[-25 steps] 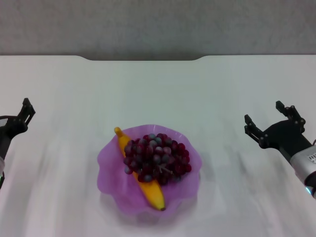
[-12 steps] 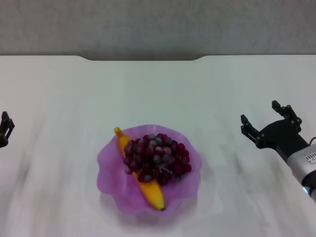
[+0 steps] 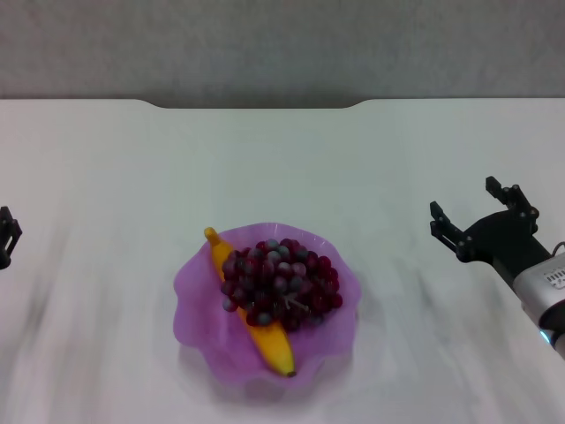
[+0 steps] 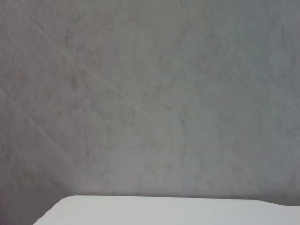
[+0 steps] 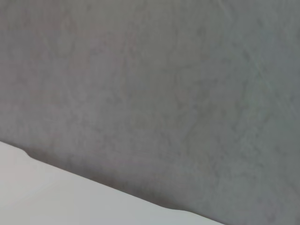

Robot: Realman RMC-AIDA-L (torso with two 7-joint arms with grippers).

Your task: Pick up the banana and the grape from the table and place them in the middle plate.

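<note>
fruit's all in already: banana (image 3: pixel 252 306) and grape (image 3: pixel 280 282) both sit in the plate (image 3: pixel 192 284), grape piled over the banana. looks basically done, just parking left. right gripper (image 3: pixel 481 216) hangs spread wide and empty, well off to the side. left gripper (image 3: pixel 5 234) barely shows at the edge, can't tell its state. wrist views only show wall and table (image 4: pixel 159 211) edge; only the head view shows the fruit.

The middle plate (image 3: pixel 195 291) is translucent purple with a wavy scalloped rim; the banana (image 3: pixel 275 346) is yellow-orange with a dark tip; the grape (image 3: pixel 281 283) bunch mixes dark red-purple and greyish berries; the table (image 3: pixel 282 168) is plain white; the right pincer (image 3: pixel 481 219) is black; the wall (image 3: pixel 282 49) behind is mottled grey.
</note>
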